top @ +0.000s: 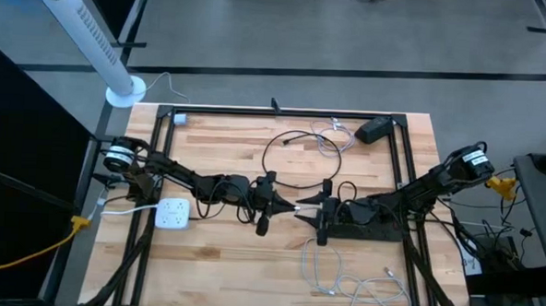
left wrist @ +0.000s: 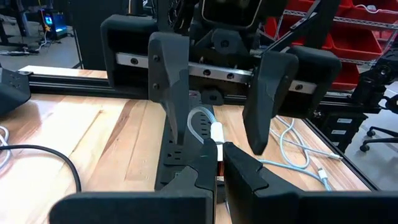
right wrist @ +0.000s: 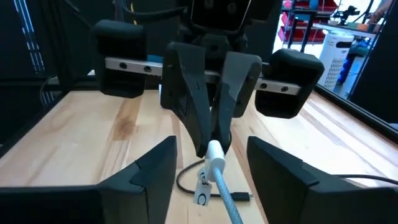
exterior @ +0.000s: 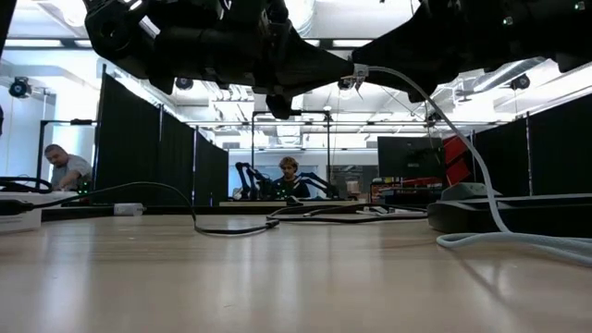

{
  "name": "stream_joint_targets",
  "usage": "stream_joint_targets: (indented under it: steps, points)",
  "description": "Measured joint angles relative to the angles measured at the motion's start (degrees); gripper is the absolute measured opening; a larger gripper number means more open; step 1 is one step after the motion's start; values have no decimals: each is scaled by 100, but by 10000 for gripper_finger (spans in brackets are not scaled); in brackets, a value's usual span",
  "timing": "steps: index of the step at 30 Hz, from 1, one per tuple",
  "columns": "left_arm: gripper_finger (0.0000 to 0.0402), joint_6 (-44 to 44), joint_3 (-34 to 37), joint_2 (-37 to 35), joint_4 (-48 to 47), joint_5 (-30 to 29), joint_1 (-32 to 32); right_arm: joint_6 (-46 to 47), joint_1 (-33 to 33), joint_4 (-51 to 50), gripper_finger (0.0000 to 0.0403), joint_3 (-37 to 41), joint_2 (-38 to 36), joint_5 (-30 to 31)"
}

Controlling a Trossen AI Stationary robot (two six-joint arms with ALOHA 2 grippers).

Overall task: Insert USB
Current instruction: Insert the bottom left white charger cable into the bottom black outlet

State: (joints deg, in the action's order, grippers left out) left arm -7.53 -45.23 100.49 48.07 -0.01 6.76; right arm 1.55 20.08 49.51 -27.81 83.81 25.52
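Note:
The white USB cable's connector (right wrist: 214,152) is lifted above the table's middle, between the two facing grippers. My left gripper (left wrist: 221,152) is shut on it; it also shows in the high view (top: 269,205). My right gripper (right wrist: 211,163) is open, a finger on either side of the connector without touching it, above the black power strip (top: 367,229). From the connector the cable (exterior: 462,180) hangs down onto the table (top: 316,264). My left gripper pinches the white connector (left wrist: 217,133) at the cable's end between its two fingertips (right wrist: 200,134), coming level from the table's left. The connector is lifted clear. The cord (right wrist: 229,199) runs out toward the right gripper and droops slack to the table.
A white power adapter (top: 171,213) lies near the left edge. A black cable loop (top: 301,154) and a black adapter (top: 376,130) lie toward the far side, and loose white cables (top: 364,288) lie near the front. A black frame (top: 284,111) borders the table. People sit beyond (exterior: 289,176).

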Motion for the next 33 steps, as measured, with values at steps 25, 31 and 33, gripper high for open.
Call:
stream_joint_targets:
  steps: [25,31,33]
  points:
    - [1,99,0,-2,-32,-2,0,91,19,-262,14,6,-50,5]
    - [7,122,-19,-8,-238,-31,-2,-51,76,-407,14,6,-119,209]
    - [21,103,-20,-10,-402,-38,-3,34,78,-800,14,-9,-304,203]
